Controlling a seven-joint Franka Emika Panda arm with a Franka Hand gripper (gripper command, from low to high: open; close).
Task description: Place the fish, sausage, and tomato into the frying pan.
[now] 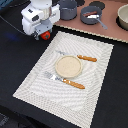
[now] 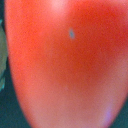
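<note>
**Operator:** Tomato (image 1: 45, 35) first: in the exterior view I see it as a red ball right under my gripper (image 1: 45, 34), at the far corner of the striped placemat (image 1: 35, 80), toward the exterior view's left.

**Spotter:** What is around it?

**Operator:** The frying pan (image 1: 90, 15) sits well apart, toward the exterior view's right on a brown board (image 1: 112, 32), its handle (image 1: 102, 23) pointing toward the mat. Something reddish-brown and something pale lie inside; I take them for the sausage (image 1: 93, 12) and the fish (image 1: 89, 16), but they are too small to be sure. A deeper dark pot (image 1: 67, 9) stands between the arm and the pan. A beige bowl (image 1: 123, 17) is at the right edge. On the mat, a tan plate (image 1: 68, 66) lies between a knife (image 1: 81, 57) and a fork (image 1: 65, 80).

**Spotter:** And the fingers?

**Operator:** From there the white body hides them; I cannot tell how far apart they are.

**Spotter:** Wrist view?

**Operator:** Almost all red. The tomato (image 2: 67, 60) fills the picture, blurred and very close. No fingers visible, so I cannot tell whether they clamp it or merely sit around it.
</note>
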